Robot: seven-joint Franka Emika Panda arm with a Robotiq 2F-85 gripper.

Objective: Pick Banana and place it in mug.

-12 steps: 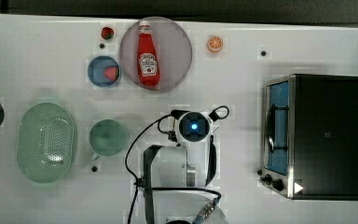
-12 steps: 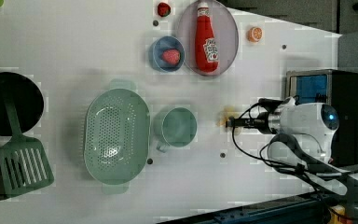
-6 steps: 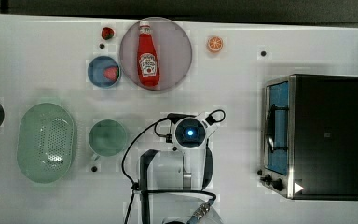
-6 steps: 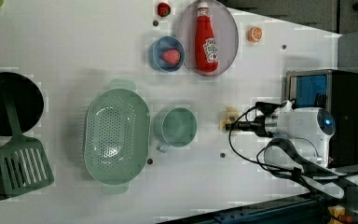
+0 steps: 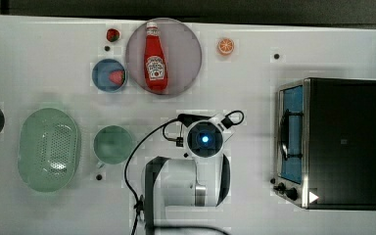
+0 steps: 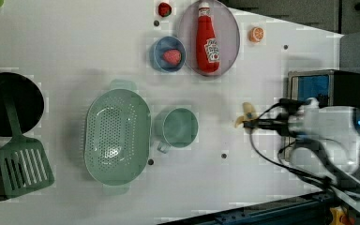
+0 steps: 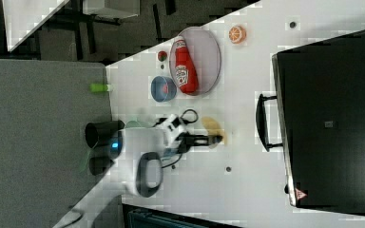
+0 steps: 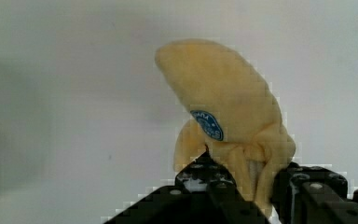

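Towards the left of the left view, we note the green basket (image 6: 117, 136), then the mug (image 6: 180, 127) just beside it, mouth up and empty, ready to receive. Further right, well apart from the mug, the banana (image 6: 246, 114) lies at the tips of the gripper (image 6: 253, 124). Seen from the wrist, the fingers (image 8: 223, 191) are clamped on the banana (image 8: 233, 121) at its peeled end, presumably because that narrow part fits between them.
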